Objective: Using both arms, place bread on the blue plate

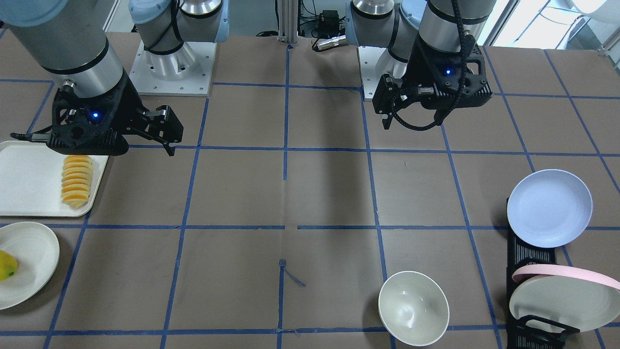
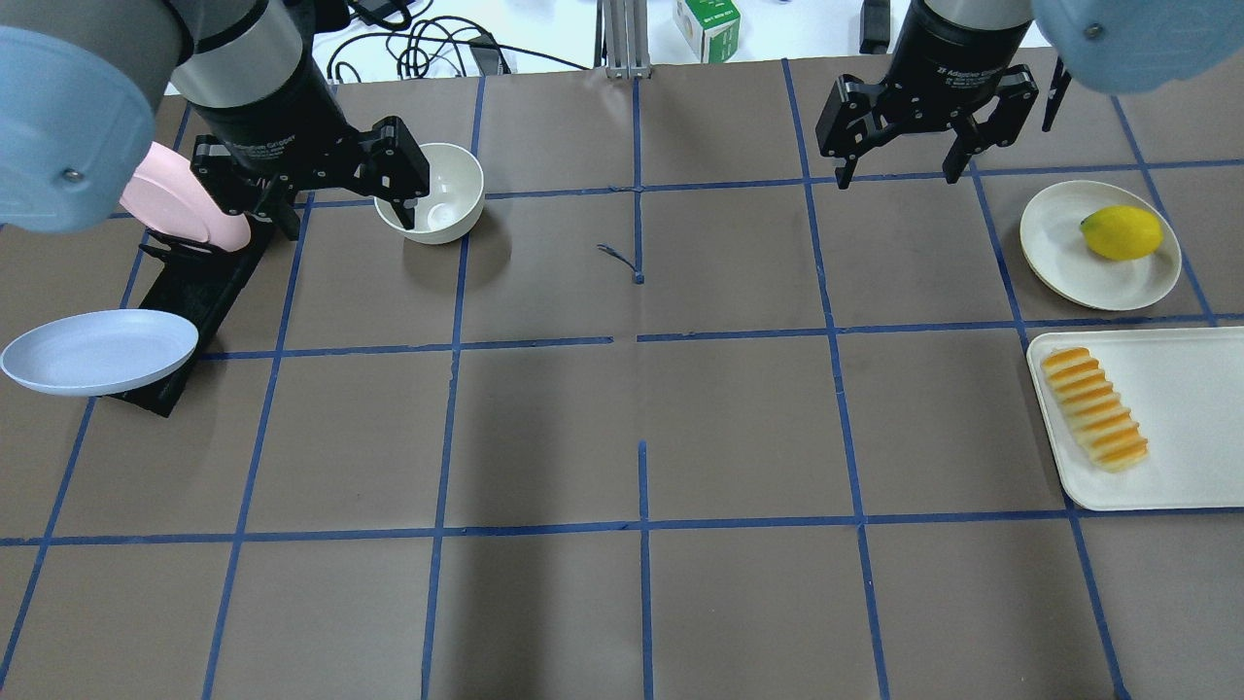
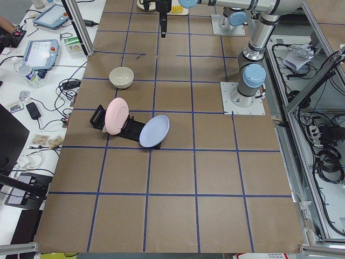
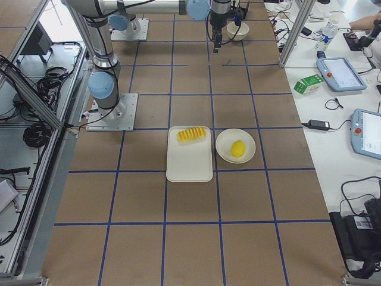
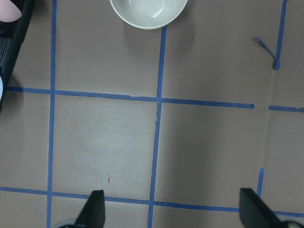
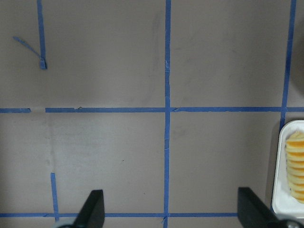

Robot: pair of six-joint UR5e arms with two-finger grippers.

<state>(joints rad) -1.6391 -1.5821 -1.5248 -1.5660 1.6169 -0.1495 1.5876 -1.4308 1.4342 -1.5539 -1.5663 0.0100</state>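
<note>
Brown paper gridded with blue tape covers the surface. The bread (image 2: 1094, 409) lies flat on the inner end of a white tray (image 2: 1181, 428) that sits against the surface's right edge, its ridged length running roughly along that edge. Just beyond the tray, toward the far right corner, a yellow fruit (image 2: 1121, 232) rests on a small white plate (image 2: 1054, 253). The blue plate (image 2: 97, 350) is well apart from the bread, at the left edge, propped at a tilt on the near end of a black rack (image 2: 194, 292). A pink-rimmed plate (image 2: 180, 209) stands farther along the same rack, and a white bowl (image 2: 457, 185) sits beside it toward the far edge. The left hand (image 2: 348, 219) hovers by the bowl, fingers spread apart and holding nothing. The right hand (image 2: 901, 178) hangs above the far right part of the surface, fingers likewise apart and empty.
</note>
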